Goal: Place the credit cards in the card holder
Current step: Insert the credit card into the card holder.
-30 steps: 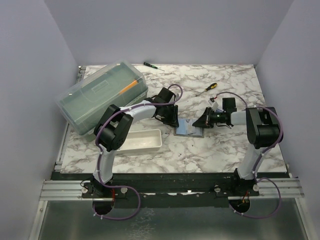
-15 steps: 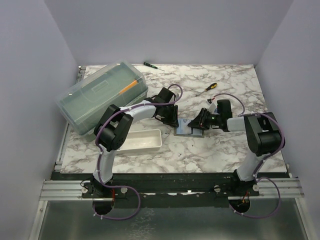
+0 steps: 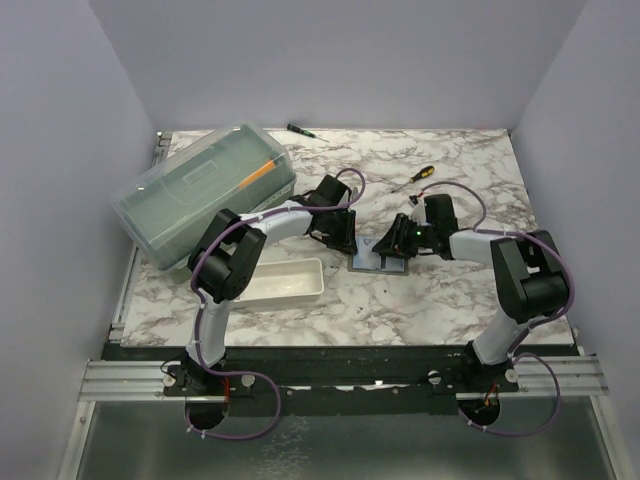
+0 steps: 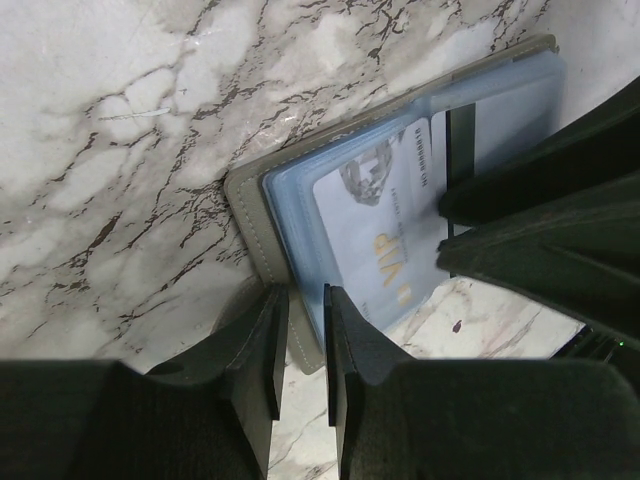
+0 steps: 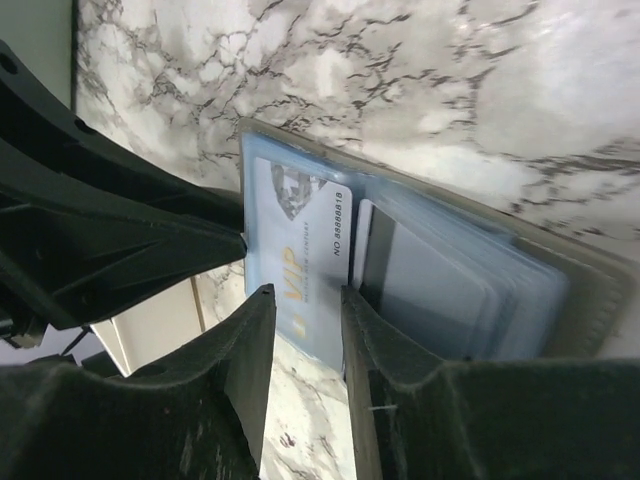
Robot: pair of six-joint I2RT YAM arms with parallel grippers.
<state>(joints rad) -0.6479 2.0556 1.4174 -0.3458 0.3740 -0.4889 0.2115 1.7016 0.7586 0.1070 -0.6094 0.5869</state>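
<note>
The grey card holder [image 3: 378,263] lies open on the marble table between both grippers. Its clear sleeves hold a pale blue VIP credit card [image 4: 380,235], also in the right wrist view [image 5: 300,260], and a darker card [image 5: 430,290] beside it. My left gripper [image 4: 300,325] is closed to a narrow gap on the holder's grey cover edge [image 4: 250,230]; from above it sits at the holder's left side [image 3: 345,243]. My right gripper [image 5: 305,330] hovers over the VIP card's near end with its jaws slightly apart, gripping nothing; from above it is over the holder [image 3: 385,247].
A white oblong tray [image 3: 285,283] lies left of the holder, close to the left arm. A big translucent greenish lidded box [image 3: 200,190] stands at the back left. Two screwdrivers [image 3: 412,178] [image 3: 300,130] lie farther back.
My right gripper has moved left, from beside the holder's right edge to over its sleeves and the VIP card. The left gripper and the holder have not moved.
</note>
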